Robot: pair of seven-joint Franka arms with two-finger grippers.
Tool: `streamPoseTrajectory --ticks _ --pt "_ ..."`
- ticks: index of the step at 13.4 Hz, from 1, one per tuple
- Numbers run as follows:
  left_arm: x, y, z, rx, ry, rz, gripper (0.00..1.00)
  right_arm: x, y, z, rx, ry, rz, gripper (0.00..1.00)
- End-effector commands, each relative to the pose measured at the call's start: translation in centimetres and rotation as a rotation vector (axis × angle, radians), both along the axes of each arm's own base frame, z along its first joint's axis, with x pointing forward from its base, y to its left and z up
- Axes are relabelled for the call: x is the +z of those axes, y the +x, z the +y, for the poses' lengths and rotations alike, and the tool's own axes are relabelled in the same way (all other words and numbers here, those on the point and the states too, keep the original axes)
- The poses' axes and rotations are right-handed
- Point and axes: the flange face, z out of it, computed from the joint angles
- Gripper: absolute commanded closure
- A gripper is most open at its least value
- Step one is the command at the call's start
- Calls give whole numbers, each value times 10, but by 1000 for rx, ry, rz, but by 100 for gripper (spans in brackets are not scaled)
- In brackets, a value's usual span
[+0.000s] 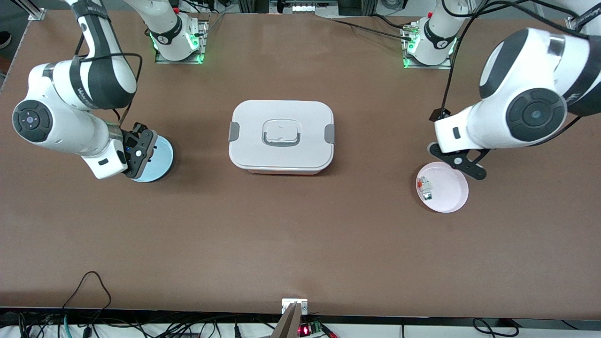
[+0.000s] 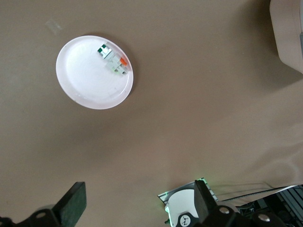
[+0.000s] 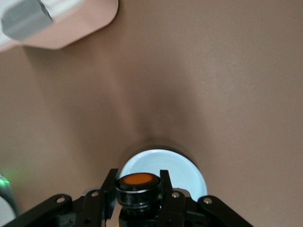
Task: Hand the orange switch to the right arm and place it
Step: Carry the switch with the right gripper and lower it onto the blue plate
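Note:
The orange switch (image 3: 137, 181), a black cylinder with an orange cap, sits between the fingers of my right gripper (image 3: 138, 189), which is shut on it. It hangs well above a light blue dish (image 3: 177, 169) at the right arm's end of the table. In the front view the right gripper (image 1: 139, 157) covers part of that blue dish (image 1: 159, 162) and hides the switch. My left gripper (image 1: 455, 161) hangs open and holds nothing, over the edge of a pink dish (image 1: 448, 197). In the left wrist view the left gripper (image 2: 139, 198) has bare table and part of a white arm base between its fingers.
A white lidded box (image 1: 281, 136) with grey latches stands mid-table between the two dishes. The pink dish (image 2: 87, 80) holds small white, red and green pieces (image 2: 113, 59). Cables run along the table edge nearest the front camera.

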Motion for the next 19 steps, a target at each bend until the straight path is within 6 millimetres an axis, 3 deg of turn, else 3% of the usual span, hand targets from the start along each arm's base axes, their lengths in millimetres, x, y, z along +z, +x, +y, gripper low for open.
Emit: streamPoseTrajectory --ticks 1,2,3,5,8,11,14,19 --pt "18 -4 11 36 34 -14 0 -20 -17 -11 113 7 -61 88" --pt "40 -12 17 50 45 -57 0 -31 -19 -18 152 13 -84 88" --pt "45 -14 22 77 50 -66 0 -45 -21 -37 171 19 -109 88" --pt "55 -14 54 164 59 -119 0 -73 -33 -57 196 23 -129 88" --pt "53 -38 99 266 -37 -239 0 -109 -53 -75 220 19 -181 88" --pt "46 -39 109 282 -55 -338 0 -132 -64 -82 218 19 -198 88" --pt "48 -40 110 351 -26 -327 0 -158 -78 -81 217 15 -230 88" --pt "48 -41 107 401 -20 -317 0 -191 -81 -88 220 19 -246 88"
